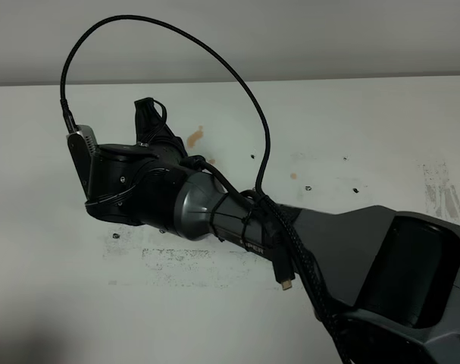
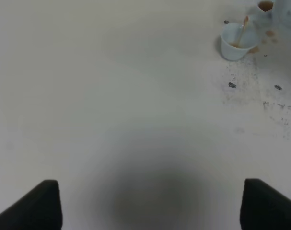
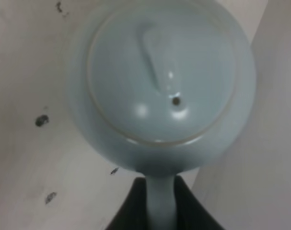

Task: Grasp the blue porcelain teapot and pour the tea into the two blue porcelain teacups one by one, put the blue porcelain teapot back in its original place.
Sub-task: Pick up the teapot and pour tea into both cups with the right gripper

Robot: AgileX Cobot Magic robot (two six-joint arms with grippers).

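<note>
Pouring seems in hand: right tool (image 3: 159,196) clamps the handle of the blue porcelain teapot (image 3: 159,81), just ahead of its jaws, tea (image 2: 243,29) streaming into a teacup (image 2: 235,43); next, level the pot and set it back.

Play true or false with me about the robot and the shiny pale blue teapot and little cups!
1. The right gripper is shut on the loop handle of the pale blue glossy porcelain teapot. True.
2. The teapot's round lid is missing. False: the round lid sits on the teapot.
3. Brown tea streams into a small pale blue handleless teacup. True.
4. The left gripper holds the second small pale blue teacup. False: its jaws are open and empty over the white table; the second small pale blue teacup stands far off, near the first.
</note>
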